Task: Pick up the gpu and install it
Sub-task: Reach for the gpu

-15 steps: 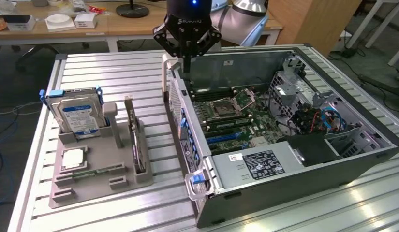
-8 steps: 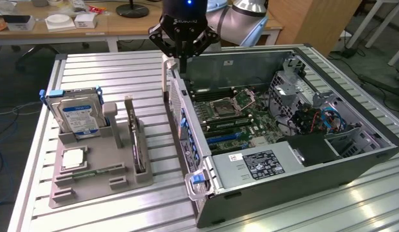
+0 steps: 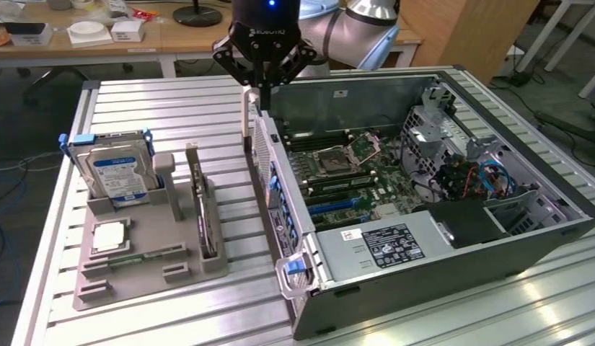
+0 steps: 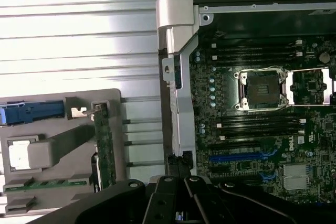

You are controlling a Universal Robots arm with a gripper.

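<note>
Nearest the lens runs the worktop (image 3: 182, 324), a bed of ribbed aluminium slats, bright and hard; most of its side at the exterior view's right is taken by the computer case (image 3: 422, 288), a dark steel box lying open with its green motherboard (image 3: 345, 173) facing up; beside it, toward the worktop's edge at the exterior view's left, sits a grey moulded tray (image 3: 148, 282) cut with slots and pockets; at the tray's far end a boxy silver hard drive (image 3: 119, 176) stands upright in a blue-railed carrier; along the tray's side nearest the case stands the gpu (image 3: 203, 216), a thin dark card set on its long edge in a slot, pale metal bracket at its far end, not yet lifted. Its long axis runs from the worktop's far edge toward the near one, about parallel to the case wall beside it. The jaws are together, pinched to a point with nothing between them, and hang over the far corner of that case wall; from them the gpu lies lower, toward the worktop's near edge and a little to the exterior view's left.
</note>
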